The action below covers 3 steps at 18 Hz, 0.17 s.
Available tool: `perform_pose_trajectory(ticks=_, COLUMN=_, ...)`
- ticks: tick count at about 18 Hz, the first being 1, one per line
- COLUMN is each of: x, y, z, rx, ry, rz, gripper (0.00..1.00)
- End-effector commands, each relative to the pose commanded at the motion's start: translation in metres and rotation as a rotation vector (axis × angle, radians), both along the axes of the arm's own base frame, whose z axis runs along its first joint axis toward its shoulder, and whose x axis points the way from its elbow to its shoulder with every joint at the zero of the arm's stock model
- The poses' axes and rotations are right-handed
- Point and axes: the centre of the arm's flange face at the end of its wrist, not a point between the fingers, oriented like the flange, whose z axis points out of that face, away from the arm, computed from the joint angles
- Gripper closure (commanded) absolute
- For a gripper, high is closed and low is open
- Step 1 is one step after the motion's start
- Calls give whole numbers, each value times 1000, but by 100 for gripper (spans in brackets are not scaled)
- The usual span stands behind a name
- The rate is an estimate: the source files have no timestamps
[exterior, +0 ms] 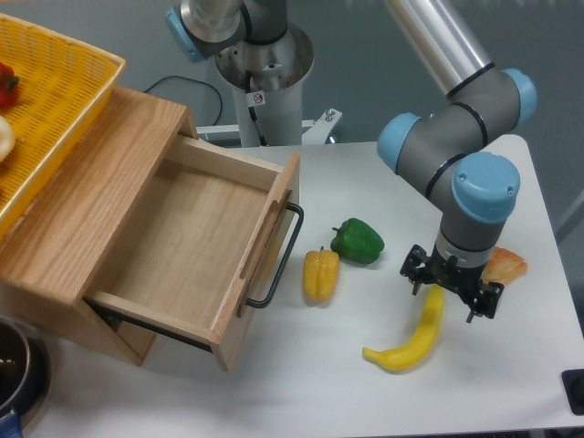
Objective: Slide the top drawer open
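Camera view: the top drawer (196, 251) stands pulled far out of the oak cabinet (82, 196) at the left of the white surface (511, 365), its inside bare and its black bar handle (278, 258) facing the peppers. A yellow pepper (320, 275) and a green pepper (357, 241) lie just beside the handle. The gripper (453, 287) hangs with its fingers spread apart over the upper end of a banana (413, 334), holding nothing. A pastry (507, 265) shows partly behind it. A yellow woven basket (55, 100) sits on the cabinet.
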Motion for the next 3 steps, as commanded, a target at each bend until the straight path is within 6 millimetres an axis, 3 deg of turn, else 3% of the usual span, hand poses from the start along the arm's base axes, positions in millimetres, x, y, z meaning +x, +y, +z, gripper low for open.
perform_pose_trajectory(ticks=3, x=-3, y=0, z=3, rx=-9, ry=-12, rz=-3, gripper=0)
